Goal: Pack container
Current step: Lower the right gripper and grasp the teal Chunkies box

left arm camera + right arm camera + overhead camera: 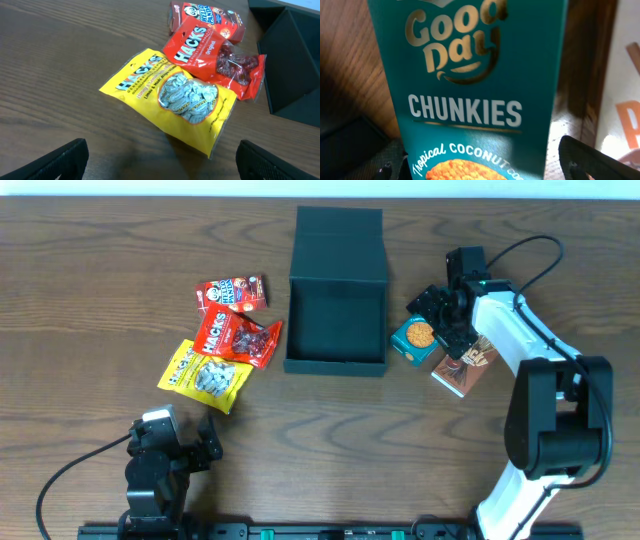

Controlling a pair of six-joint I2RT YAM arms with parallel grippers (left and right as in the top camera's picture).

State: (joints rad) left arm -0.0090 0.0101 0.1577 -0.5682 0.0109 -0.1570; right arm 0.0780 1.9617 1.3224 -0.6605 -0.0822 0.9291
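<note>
The dark teal container (336, 352) stands open at the table's middle, its flap lid (340, 242) folded back; its wall also shows in the left wrist view (295, 65). A teal Good Day Chunkies carton (414, 340) lies just right of it. My right gripper (441, 321) is open and low over that carton. In the right wrist view the carton (480, 75) sits between the spread fingers (482, 167), with a gap on the right side. My left gripper (188, 446) is open and empty near the front edge, and its fingers (162, 165) are short of the yellow Hacks bag (172, 97).
Left of the container lie a yellow Hacks bag (205, 375), a red Hacks bag (236, 338) (220, 55) and a red Hello Panda box (232, 292) (205, 15). A brown-and-white pack (466, 365) lies right of the carton, under the right arm.
</note>
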